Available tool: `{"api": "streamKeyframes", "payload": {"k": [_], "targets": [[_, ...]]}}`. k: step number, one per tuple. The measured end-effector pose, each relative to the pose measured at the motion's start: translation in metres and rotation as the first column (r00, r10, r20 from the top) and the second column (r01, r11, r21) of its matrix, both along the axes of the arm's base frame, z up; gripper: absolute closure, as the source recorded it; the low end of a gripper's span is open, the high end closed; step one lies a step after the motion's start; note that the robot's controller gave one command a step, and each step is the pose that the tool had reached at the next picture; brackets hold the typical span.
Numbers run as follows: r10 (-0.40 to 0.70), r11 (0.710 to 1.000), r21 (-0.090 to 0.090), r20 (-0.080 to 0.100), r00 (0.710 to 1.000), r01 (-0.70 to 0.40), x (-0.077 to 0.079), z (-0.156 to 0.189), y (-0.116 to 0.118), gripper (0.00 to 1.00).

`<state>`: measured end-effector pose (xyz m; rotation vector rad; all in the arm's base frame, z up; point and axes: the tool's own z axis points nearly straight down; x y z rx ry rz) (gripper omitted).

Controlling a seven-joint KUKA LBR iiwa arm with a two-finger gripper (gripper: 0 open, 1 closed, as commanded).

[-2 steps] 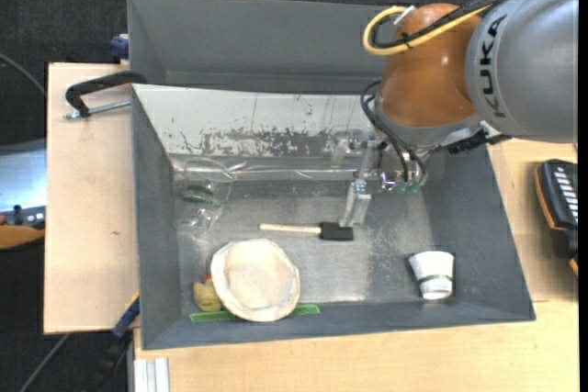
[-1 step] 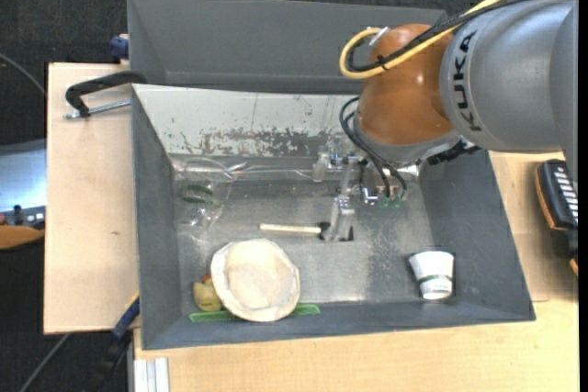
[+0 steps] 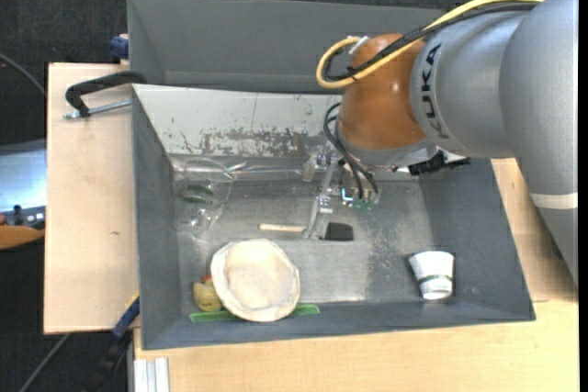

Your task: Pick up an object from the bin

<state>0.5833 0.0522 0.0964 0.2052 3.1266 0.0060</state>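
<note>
My gripper (image 3: 322,214) hangs low over the middle of the bin, under the orange wrist cover. Its tip sits between a thin wooden stick (image 3: 281,229), lying flat just to its left, and a small black block (image 3: 339,232), just to its right on the bin floor. From this angle I cannot make out whether it touches either one, and nothing shows in its grasp.
A clear plastic cup (image 3: 198,189) lies on its side at the left. A white round dish (image 3: 255,280) sits at the front left, with a yellow-green piece (image 3: 206,295) and a green stick (image 3: 305,310) by it. A white cup (image 3: 432,274) lies front right.
</note>
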Motion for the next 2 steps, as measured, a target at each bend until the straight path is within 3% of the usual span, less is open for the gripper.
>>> {"api": "streamKeyframes", "payload": {"k": [1,2], "targets": [[0.068,0.998,0.0,-0.008,0.998,-0.068,0.0037,-0.0254,0.0107,1.0],[0.068,0.998,0.0,-0.008,0.998,-0.068,0.0037,-0.0254,0.0107,1.0]]}}
